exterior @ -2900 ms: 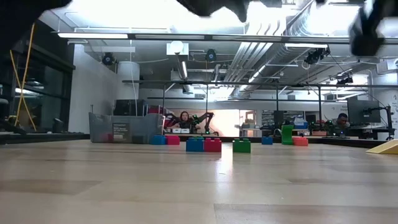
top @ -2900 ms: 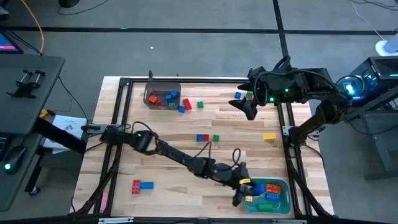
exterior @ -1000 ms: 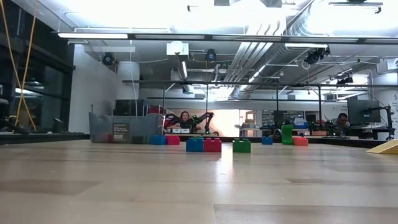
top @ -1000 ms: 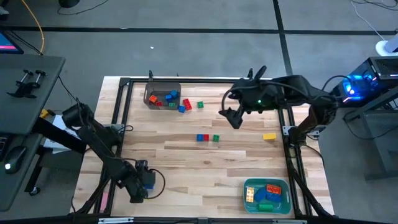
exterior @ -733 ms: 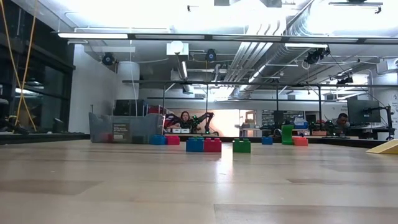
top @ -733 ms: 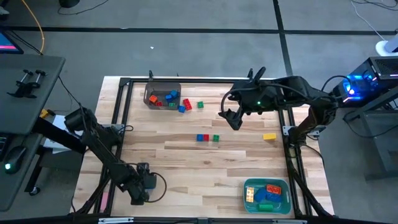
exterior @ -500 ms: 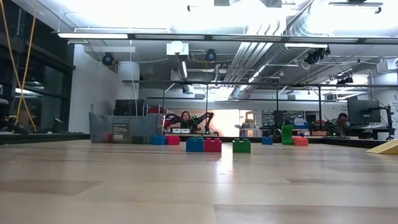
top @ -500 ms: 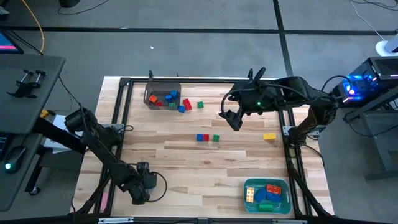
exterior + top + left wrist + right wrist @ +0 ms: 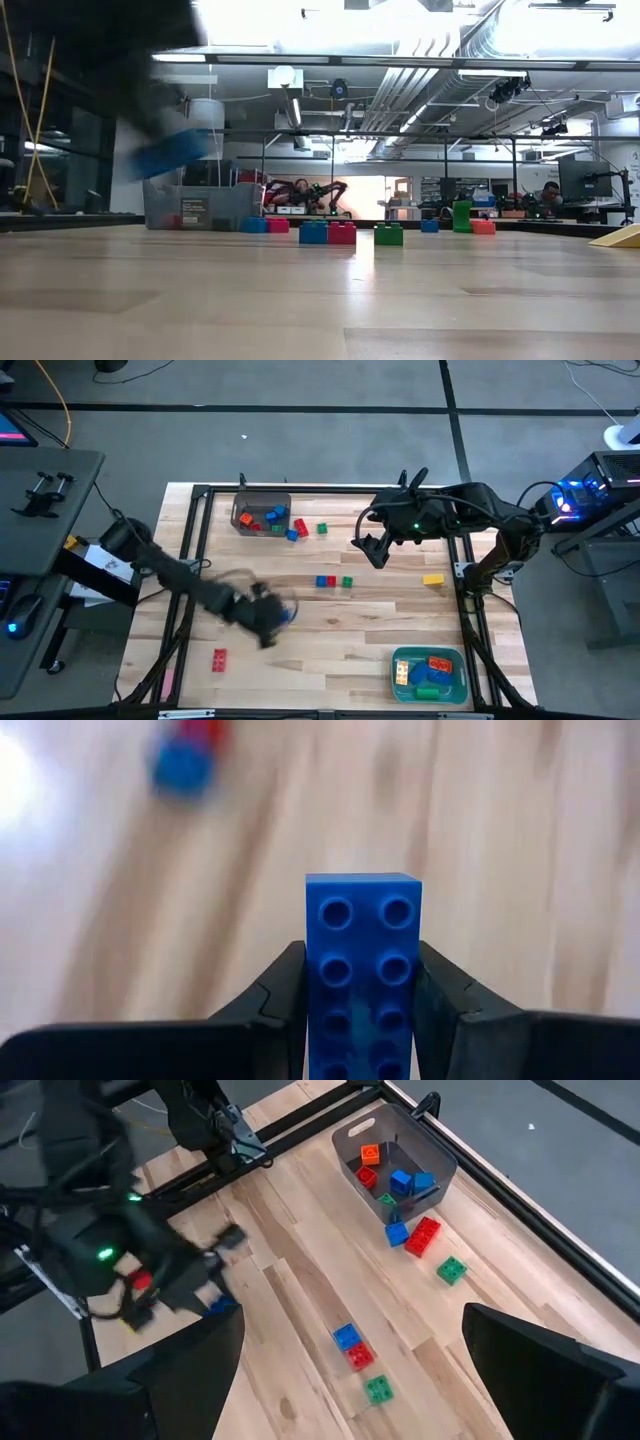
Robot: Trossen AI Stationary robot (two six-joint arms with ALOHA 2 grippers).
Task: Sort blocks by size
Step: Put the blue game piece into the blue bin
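My left gripper [image 9: 272, 616] is above the table left of its middle, blurred, shut on a long blue brick [image 9: 363, 950] that also shows raised in the low view [image 9: 165, 152]. A red brick [image 9: 218, 657] lies near the front left. My right gripper [image 9: 372, 548] hangs open and empty over the far right part of the table. A blue [image 9: 321, 581], a red [image 9: 331, 581] and a green brick [image 9: 346, 581] lie in a row mid-table, and a yellow brick [image 9: 432, 579] lies at the right. My left gripper pinches the blue brick's two long sides [image 9: 312, 1000] between its two fingers. The fingers lie along the brick, whose studded top faces the wrist camera and whose free end sticks out beyond the fingertips. The brick is lifted clear of the table.
A grey bin [image 9: 243, 510] with several small bricks stands at the far left, with a blue, a red [image 9: 300, 527] and a green brick [image 9: 322, 528] beside it. A teal bin [image 9: 402, 678] with longer bricks stands at the near right. A dark frame runs round the table.
My left gripper has risen from the near left corner with the blue brick and swung fast toward the table's middle and right. The blue brick is lifted clear; the red brick that lay beside it stays where it was.
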